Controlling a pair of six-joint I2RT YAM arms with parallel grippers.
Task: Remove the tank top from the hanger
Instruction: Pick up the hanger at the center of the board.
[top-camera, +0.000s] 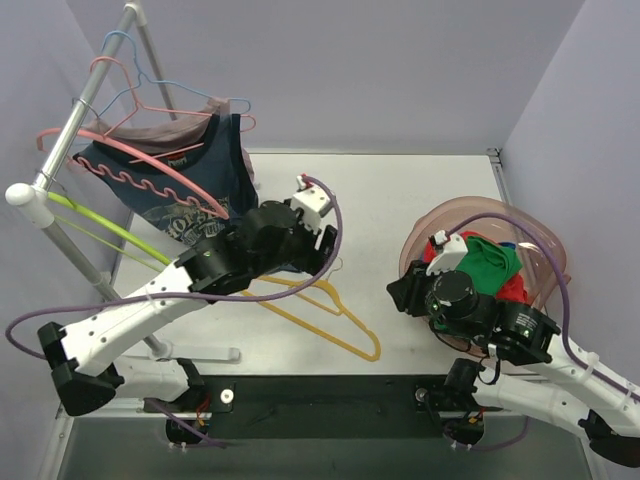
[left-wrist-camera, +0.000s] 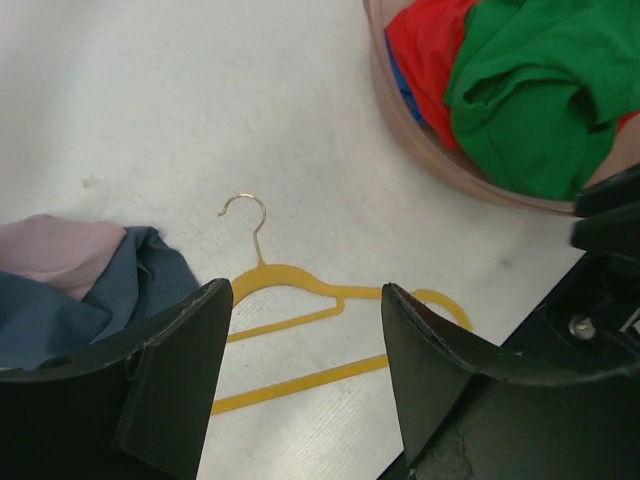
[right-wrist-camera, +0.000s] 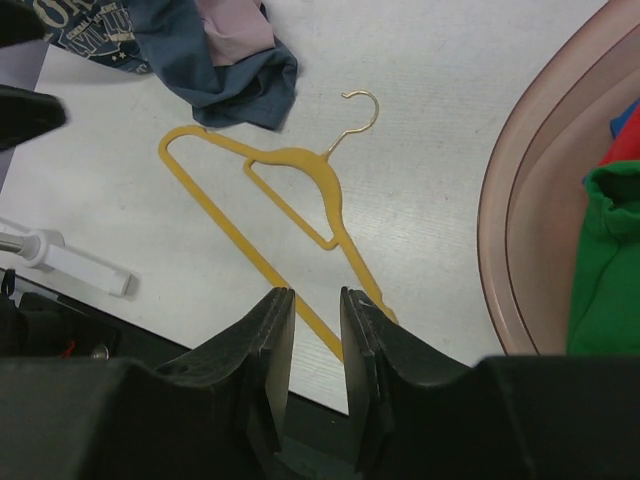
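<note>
A dark blue printed tank top (top-camera: 190, 190) hangs on a pink hanger (top-camera: 150, 165) on the rack at the left, with a mauve garment (top-camera: 160, 130) behind it. Its lower hem shows in the left wrist view (left-wrist-camera: 60, 310) and the right wrist view (right-wrist-camera: 220, 60). My left gripper (top-camera: 318, 238) is just right of the hem, over the table. Its jaws (left-wrist-camera: 305, 300) are wide open and empty. My right gripper (top-camera: 398, 296) hovers left of the basket. Its jaws (right-wrist-camera: 317, 295) stand a narrow gap apart and hold nothing.
A bare yellow hanger (top-camera: 330, 310) lies flat on the table between the arms. A pink basket (top-camera: 540, 235) with red and green clothes stands at the right. The white rack (top-camera: 90, 100) carries several more hangers; its foot (right-wrist-camera: 70, 262) lies near the front edge.
</note>
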